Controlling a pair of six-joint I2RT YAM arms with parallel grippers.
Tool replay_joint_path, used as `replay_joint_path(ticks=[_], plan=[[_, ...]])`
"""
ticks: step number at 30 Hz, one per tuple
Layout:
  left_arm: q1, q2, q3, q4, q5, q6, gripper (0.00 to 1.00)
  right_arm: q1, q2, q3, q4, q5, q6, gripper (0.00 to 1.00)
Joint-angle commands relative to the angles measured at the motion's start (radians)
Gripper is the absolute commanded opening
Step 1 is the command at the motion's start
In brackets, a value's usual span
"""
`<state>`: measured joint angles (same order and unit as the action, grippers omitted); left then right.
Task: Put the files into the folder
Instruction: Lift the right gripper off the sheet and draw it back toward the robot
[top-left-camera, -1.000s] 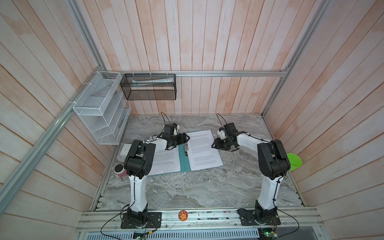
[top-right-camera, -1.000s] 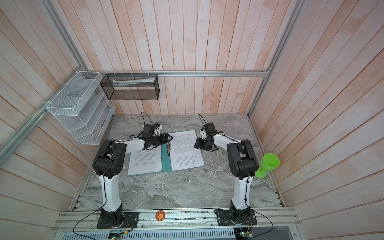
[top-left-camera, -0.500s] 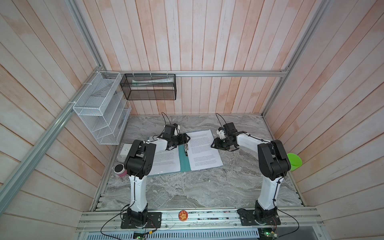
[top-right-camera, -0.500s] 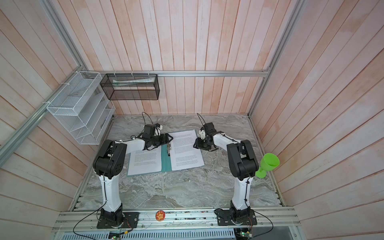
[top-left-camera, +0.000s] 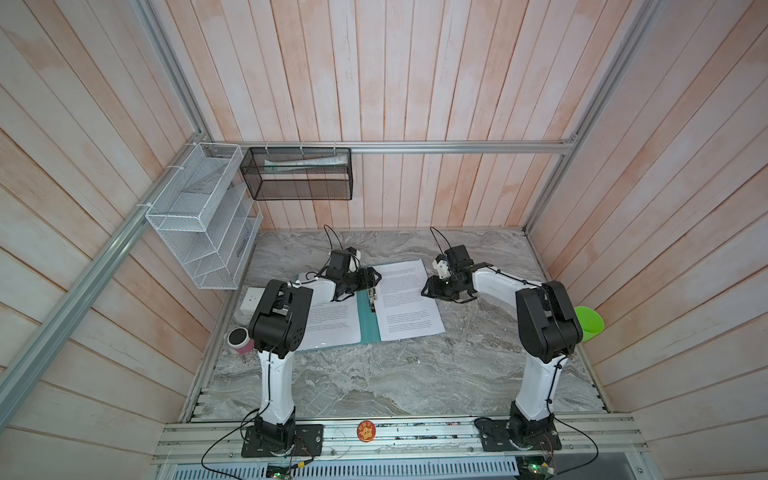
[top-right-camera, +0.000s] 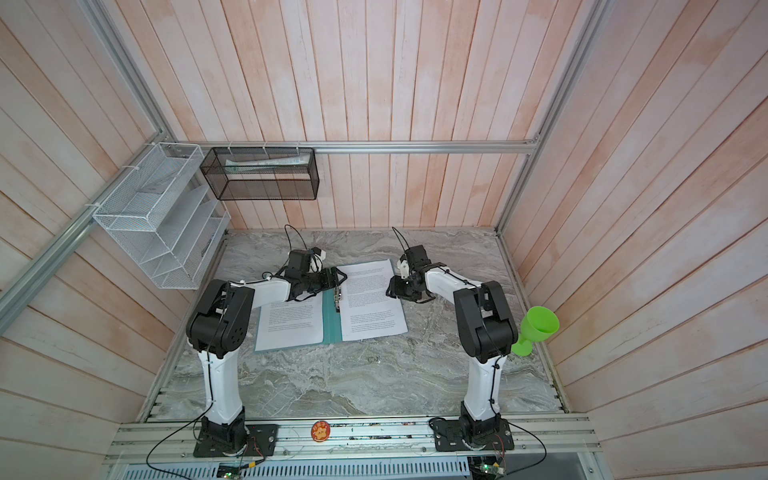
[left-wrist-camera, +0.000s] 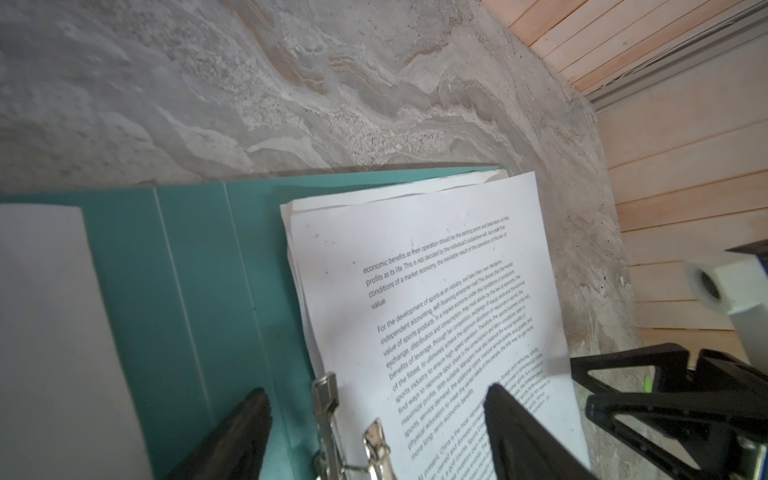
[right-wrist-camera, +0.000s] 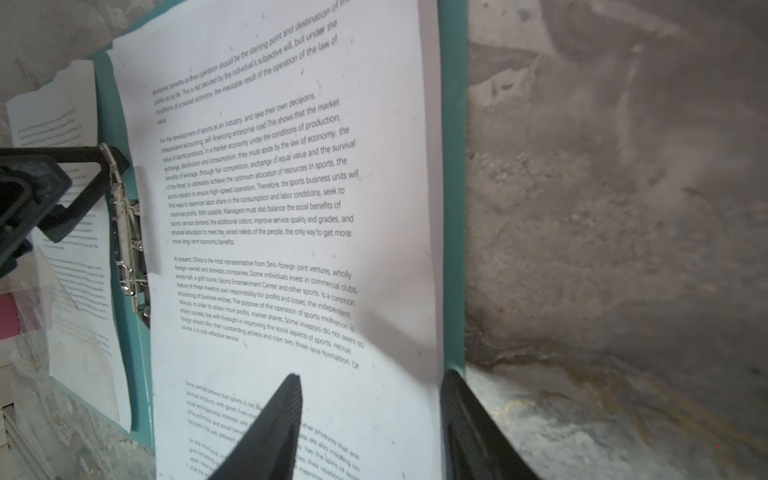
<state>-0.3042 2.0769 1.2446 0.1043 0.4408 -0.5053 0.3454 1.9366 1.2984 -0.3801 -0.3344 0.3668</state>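
The teal folder (top-left-camera: 368, 324) lies open and flat on the marble table in both top views. A stack of white printed files (top-left-camera: 409, 303) rests on its right half, and another sheet (top-left-camera: 332, 328) lies on its left half. My left gripper (left-wrist-camera: 376, 390) is open, its fingers straddling the metal spine clip (left-wrist-camera: 328, 399) without touching it. My right gripper (right-wrist-camera: 372, 374) is open at the outer edge of the files (right-wrist-camera: 270, 187). One of its fingers is over the paper and the other is at the folder's rim (right-wrist-camera: 453, 208).
A white wire rack (top-left-camera: 203, 232) and a black mesh basket (top-left-camera: 299, 174) hang on the walls at back left. A pink cup (top-left-camera: 239, 338) and a white box (top-left-camera: 251, 300) sit at the left edge. A green cup (top-left-camera: 588, 324) sits at the right.
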Motion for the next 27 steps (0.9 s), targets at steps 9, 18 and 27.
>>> replay_joint_path(ticks=[9, 18, 27], plan=[[-0.004, -0.038, -0.038, 0.025, -0.005, -0.012, 0.83, 0.104, -0.356, -0.309, 0.110, 0.058, 0.048, 0.15], [-0.003, -0.053, -0.057, 0.020, -0.010, -0.004, 0.83, 0.305, -0.476, -0.463, 0.125, 0.034, 0.140, 0.00], [-0.003, -0.049, -0.061, 0.026, -0.006, -0.005, 0.83, 0.419, -0.356, -0.512, 0.175, -0.042, 0.182, 0.00]])
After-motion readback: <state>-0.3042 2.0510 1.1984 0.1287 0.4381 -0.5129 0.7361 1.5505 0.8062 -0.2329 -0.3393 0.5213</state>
